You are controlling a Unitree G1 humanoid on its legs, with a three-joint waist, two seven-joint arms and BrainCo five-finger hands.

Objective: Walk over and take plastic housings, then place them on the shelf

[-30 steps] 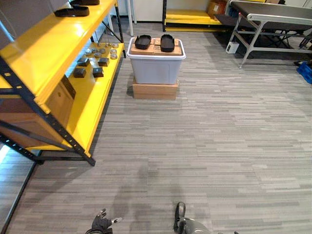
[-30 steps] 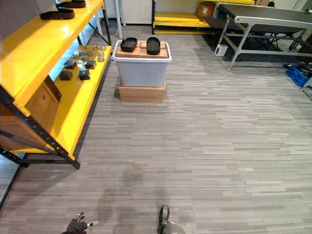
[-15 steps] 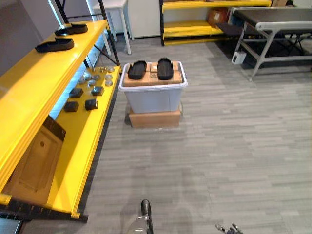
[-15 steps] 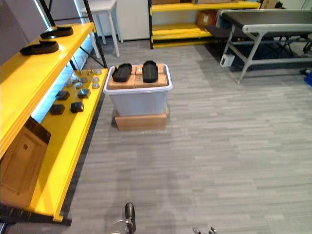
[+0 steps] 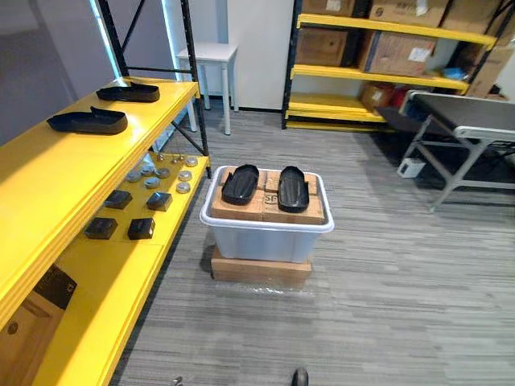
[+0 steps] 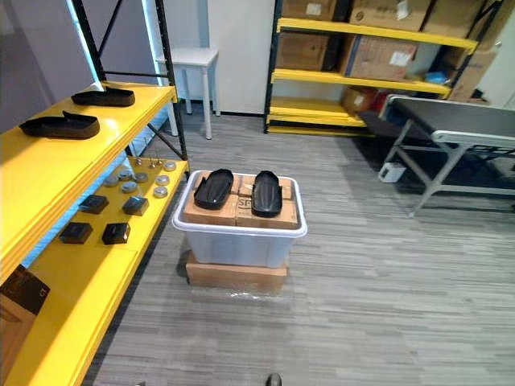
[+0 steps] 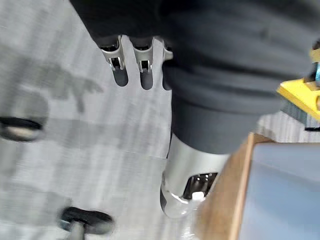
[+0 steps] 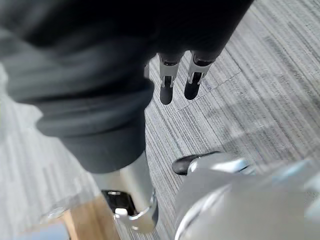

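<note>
While the left hand (image 7: 142,56) and right hand (image 8: 167,82) are hanging above the floor, fingers relaxed and holding nothing, the left housing (image 5: 240,183) and right housing (image 5: 292,187) are sitting side by side on cardboard (image 5: 265,209) atop the bin (image 5: 265,240), which is standing on a box (image 5: 260,271). Over on the shelf (image 5: 32,181), a near housing (image 5: 87,122) and a far housing (image 5: 129,92) are resting well apart.

Warehouse storeroom, yellow steel racking (image 5: 56,181), stored cardboard boxes (image 5: 398,52), metal table (image 5: 467,112)
</note>
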